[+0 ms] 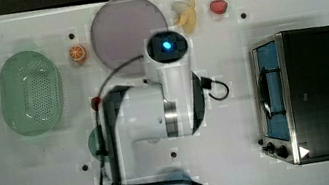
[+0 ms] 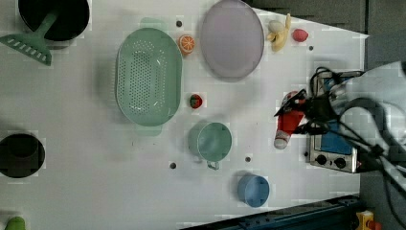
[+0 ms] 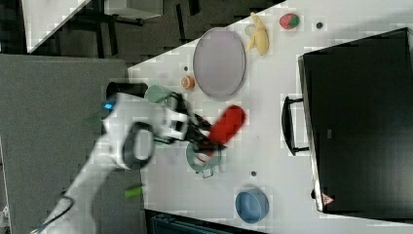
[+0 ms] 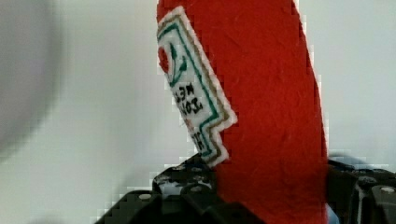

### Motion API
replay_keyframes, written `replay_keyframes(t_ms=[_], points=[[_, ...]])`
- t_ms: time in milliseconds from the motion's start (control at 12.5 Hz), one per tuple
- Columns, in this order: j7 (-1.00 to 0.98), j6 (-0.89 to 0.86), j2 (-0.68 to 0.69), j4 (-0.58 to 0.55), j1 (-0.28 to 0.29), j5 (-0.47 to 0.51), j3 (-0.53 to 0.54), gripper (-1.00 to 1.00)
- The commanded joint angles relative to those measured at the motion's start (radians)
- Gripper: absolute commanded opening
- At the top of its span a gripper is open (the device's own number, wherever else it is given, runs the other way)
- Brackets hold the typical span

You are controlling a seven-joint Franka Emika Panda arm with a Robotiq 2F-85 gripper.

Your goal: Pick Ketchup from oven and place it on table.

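My gripper (image 3: 207, 141) is shut on the Ketchup (image 3: 228, 124), a red bottle with a white label (image 4: 196, 102). It grips the bottle around its middle. In the left view the Ketchup (image 2: 288, 122) hangs cap-down in the gripper (image 2: 300, 115), over the white table (image 2: 72, 191) in front of the oven (image 2: 335, 148). The oven (image 1: 324, 91), black-topped with blue glass, stands at the top view's right. In the top view the arm covers the bottle.
A purple plate (image 1: 127, 27), a banana (image 1: 186, 13) and a red fruit (image 1: 218, 6) lie along the far edge. A green colander (image 1: 30, 92) and an orange half (image 1: 77, 53) sit at the top view's left. A green cup (image 2: 213, 141) and a blue bowl (image 2: 253, 190) stand nearby.
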Motion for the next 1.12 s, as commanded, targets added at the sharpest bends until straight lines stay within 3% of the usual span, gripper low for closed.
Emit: replay_keyframes(t_ms=[80, 320, 560, 640, 880, 1120], points=[[0.035, 0.185, 0.029, -0.039, -0.017, 0.002, -0.005, 0.24], [0.035, 0.326, 0.114, -0.083, -0.013, 0.004, 0.004, 0.30], [0.036, 0.372, 0.146, -0.084, -0.013, 0.006, 0.007, 0.93], [0.036, 0.371, 0.137, -0.083, -0.013, 0.006, 0.007, 1.00], [0.036, 0.353, 0.049, -0.060, -0.013, 0.005, -0.001, 1.00], [0.036, 0.224, -0.094, 0.044, -0.013, 0.004, -0.005, 1.00]])
